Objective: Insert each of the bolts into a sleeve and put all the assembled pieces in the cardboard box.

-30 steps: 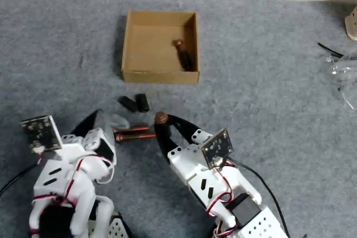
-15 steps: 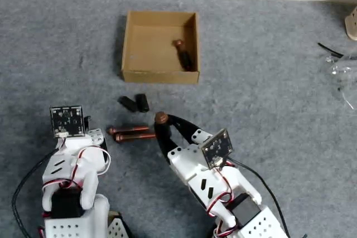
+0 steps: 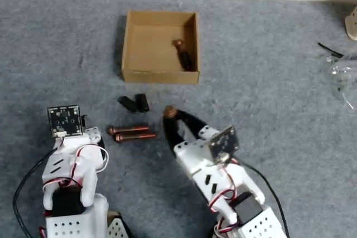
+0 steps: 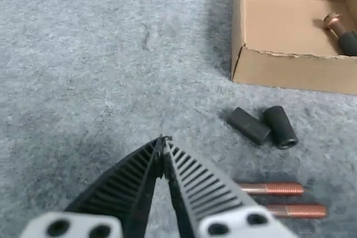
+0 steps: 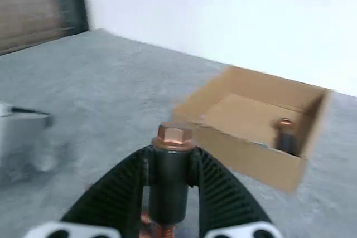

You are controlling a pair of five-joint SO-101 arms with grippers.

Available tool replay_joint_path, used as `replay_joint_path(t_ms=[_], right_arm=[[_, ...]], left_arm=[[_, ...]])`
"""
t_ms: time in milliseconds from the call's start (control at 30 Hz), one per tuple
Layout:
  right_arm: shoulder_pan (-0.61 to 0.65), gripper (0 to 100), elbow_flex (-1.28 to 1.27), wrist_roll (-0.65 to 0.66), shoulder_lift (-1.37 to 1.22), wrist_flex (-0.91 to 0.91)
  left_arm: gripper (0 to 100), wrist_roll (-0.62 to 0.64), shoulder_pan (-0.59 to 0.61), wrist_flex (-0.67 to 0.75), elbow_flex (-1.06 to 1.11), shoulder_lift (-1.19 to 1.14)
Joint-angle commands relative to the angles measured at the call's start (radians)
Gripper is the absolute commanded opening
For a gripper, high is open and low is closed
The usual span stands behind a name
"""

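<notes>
Sleeved bolt (image 5: 170, 178) stood upright, clamped in my right gripper (image 3: 171, 117), near the cardboard box (image 3: 160, 76). One assembled piece (image 3: 184, 55) lay inside. Two bare bolts (image 3: 131, 130) and two sleeves (image 3: 143, 102) lay outside. My left gripper (image 4: 163, 151) was closed on nothing.

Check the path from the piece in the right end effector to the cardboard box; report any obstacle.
Nothing visible blocks it. The right end effector holds the bolt-and-sleeve piece short of the cardboard box; the loose sleeves lie off that line on the carpet. Only the box's near wall needs clearing.
</notes>
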State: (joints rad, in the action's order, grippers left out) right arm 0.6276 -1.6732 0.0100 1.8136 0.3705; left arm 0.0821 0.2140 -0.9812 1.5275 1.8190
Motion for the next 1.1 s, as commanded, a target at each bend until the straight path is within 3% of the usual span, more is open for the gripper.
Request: replay_joint_path(t_ms=[0,167,300,633,800,1067], right_arm=[[-0.068,0.5,0.005,0.011,0.021,-0.044],[-0.071,0.5,0.097,0.012,0.013,-0.044],[-0.071,0.5,0.216,0.068,-0.145,-0.045],[-0.124,0.5,0.846,0.094,-1.021,-0.124],[-0.216,0.5,1.221,0.091,-1.432,-0.119],[-0.291,0.5,1.580,0.095,-1.910,-0.117]], left_arm=[[0,-0.003,0.012,0.023,-0.004,0.012],[0,-0.003,0.012,0.025,-0.004,0.010],[0,-0.003,0.012,0.025,-0.004,0.010],[0,-0.003,0.012,0.055,0.021,0.010],[0,-0.003,0.012,0.055,0.021,0.010],[0,-0.003,0.012,0.057,0.021,0.010]])
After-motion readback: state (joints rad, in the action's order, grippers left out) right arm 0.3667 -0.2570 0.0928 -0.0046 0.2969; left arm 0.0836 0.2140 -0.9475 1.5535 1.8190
